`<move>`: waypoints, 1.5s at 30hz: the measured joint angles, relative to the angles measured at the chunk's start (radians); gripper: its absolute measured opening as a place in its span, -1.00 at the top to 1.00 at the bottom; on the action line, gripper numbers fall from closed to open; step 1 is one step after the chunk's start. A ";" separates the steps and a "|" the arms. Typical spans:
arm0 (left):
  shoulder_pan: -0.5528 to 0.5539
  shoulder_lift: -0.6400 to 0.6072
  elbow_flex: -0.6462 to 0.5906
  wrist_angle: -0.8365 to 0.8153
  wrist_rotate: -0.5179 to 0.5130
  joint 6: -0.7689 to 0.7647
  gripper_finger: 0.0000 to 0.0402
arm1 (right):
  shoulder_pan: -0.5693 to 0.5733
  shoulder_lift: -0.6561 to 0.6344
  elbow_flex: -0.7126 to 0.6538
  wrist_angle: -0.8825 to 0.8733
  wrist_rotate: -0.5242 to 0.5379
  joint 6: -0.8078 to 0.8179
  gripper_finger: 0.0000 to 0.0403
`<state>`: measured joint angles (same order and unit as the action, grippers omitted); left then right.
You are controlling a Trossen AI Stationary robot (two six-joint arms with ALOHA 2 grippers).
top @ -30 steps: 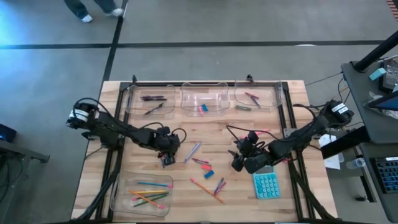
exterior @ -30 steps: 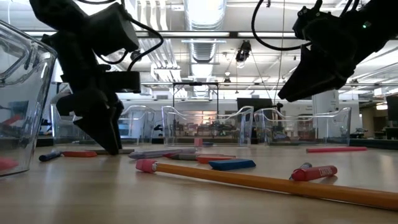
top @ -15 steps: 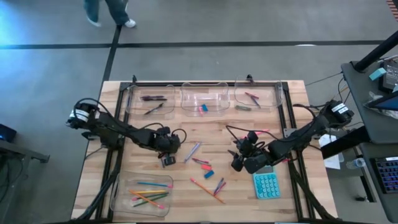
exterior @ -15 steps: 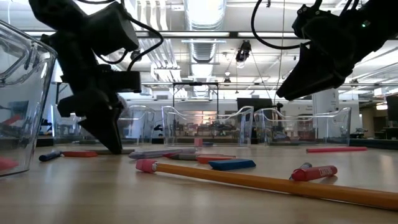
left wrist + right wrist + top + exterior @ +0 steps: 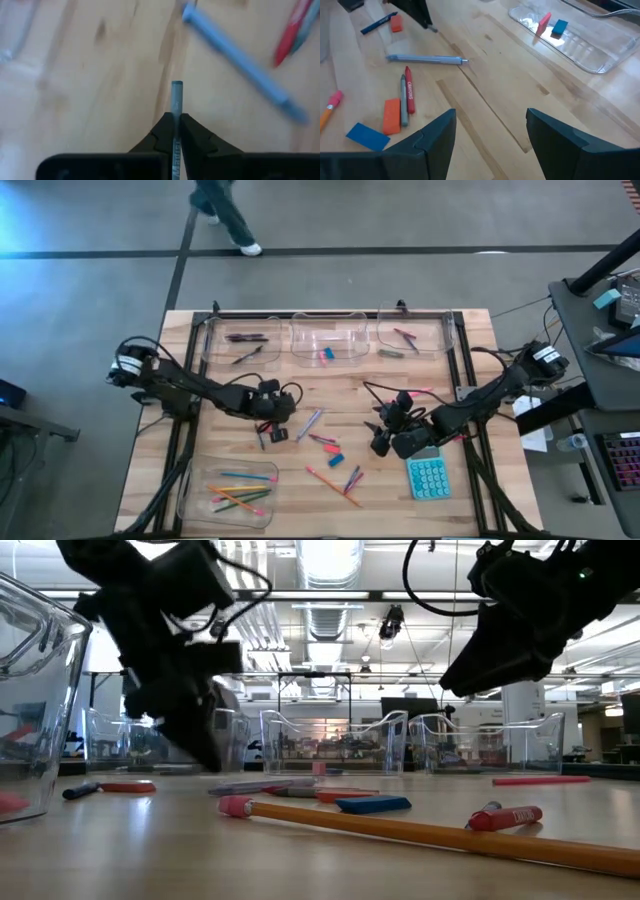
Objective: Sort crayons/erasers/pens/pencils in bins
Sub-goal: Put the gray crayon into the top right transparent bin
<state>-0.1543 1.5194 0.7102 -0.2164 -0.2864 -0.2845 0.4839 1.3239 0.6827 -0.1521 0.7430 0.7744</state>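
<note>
A slim grey-blue pen point(image 5: 177, 102) sits clamped in the left pincer point(image 5: 175, 131), clenched on it at surface point(image 5: 400, 395) centre, 9 o'clock of a light-blue pen point(image 5: 309, 422). At 3 o'clock, the right pincer point(image 5: 490, 125) hangs released near a teal calculator point(image 5: 428, 477).

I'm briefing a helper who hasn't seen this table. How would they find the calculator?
Start at the right gripper, open over the middle-right of the wooden table. The calculator lies flat just beside that arm, nearer the table's front edge. It is the only teal square with a grid of buttons; everything around it is sticks or small blocks.
</note>
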 joint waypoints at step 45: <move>-0.077 -0.082 -0.148 1.170 0.205 0.169 1.00 | -0.174 0.446 0.075 1.340 -0.398 -0.621 -0.13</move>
<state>-0.2314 1.4373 0.5621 0.9535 -0.0814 -0.1155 0.3095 1.7696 0.7581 1.1881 0.3455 0.1535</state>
